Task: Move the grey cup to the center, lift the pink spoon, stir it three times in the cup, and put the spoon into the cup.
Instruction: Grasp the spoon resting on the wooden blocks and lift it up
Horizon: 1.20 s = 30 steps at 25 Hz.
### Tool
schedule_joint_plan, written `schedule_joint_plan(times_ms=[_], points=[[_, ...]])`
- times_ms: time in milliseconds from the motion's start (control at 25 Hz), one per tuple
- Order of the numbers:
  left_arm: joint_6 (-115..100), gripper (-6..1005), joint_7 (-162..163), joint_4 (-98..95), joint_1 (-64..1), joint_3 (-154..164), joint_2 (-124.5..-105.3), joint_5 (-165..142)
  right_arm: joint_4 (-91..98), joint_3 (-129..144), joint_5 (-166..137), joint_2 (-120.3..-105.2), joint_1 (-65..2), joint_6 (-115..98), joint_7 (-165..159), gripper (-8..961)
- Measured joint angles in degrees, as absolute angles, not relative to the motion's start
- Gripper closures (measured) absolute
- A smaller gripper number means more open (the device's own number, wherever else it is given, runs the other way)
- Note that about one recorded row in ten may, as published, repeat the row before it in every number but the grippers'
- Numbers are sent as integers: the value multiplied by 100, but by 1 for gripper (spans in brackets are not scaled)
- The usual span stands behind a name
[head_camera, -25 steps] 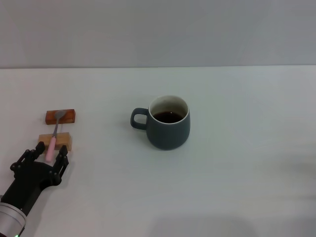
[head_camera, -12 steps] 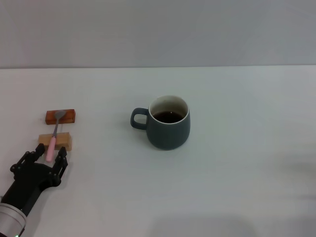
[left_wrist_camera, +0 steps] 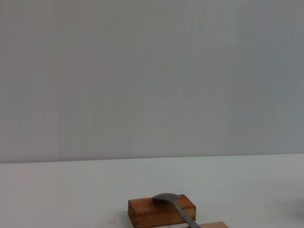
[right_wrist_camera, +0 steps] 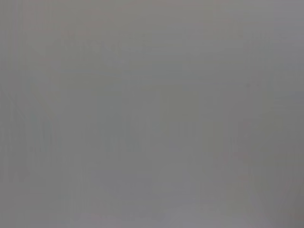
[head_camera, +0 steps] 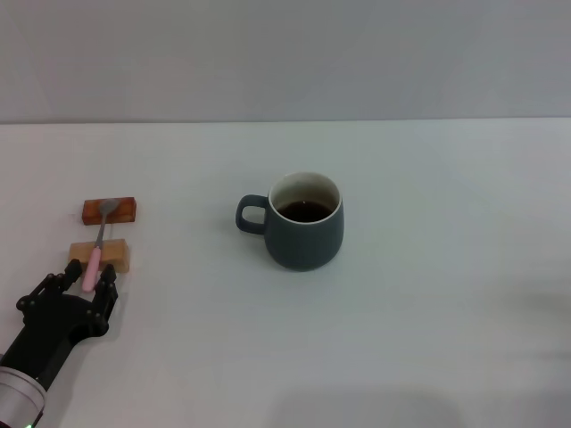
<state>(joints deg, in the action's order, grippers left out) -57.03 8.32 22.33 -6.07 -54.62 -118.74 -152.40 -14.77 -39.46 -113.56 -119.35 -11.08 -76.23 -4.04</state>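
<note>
Pink at its near end, the pink spoon [head_camera: 96, 246] bridges two wooden blocks [head_camera: 105, 234], its long axis running straight away from the left tool [head_camera: 78, 287], whose spread fingers flank the handle tip unclenched.

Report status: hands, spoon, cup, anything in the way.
Left hand open, fingers either side of the pink spoon handle end. Spoon rests across two wooden blocks. Grey cup at table center, path clear. Right hand out of view.
</note>
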Motion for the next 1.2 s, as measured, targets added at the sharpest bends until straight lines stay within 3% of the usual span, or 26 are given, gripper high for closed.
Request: schedule_joint_plan(times_ms=[560,760,1200], points=[[-5738,672,778,2182,-645,-5459,-11873,-15240,-1476,-3938,-11357,-11935,-1108,-7598,-404,953],[-5797,853,678,2215,-648,-5465,-11874,-15240,-1477,-3937,-11361,-11939,-1114,-7585,-404,953],[-6045,854,505,2569,-581,-5407,-11837,-15294,-1476,-3937,-11365,-11944,-1108,-7584,-404,954]])
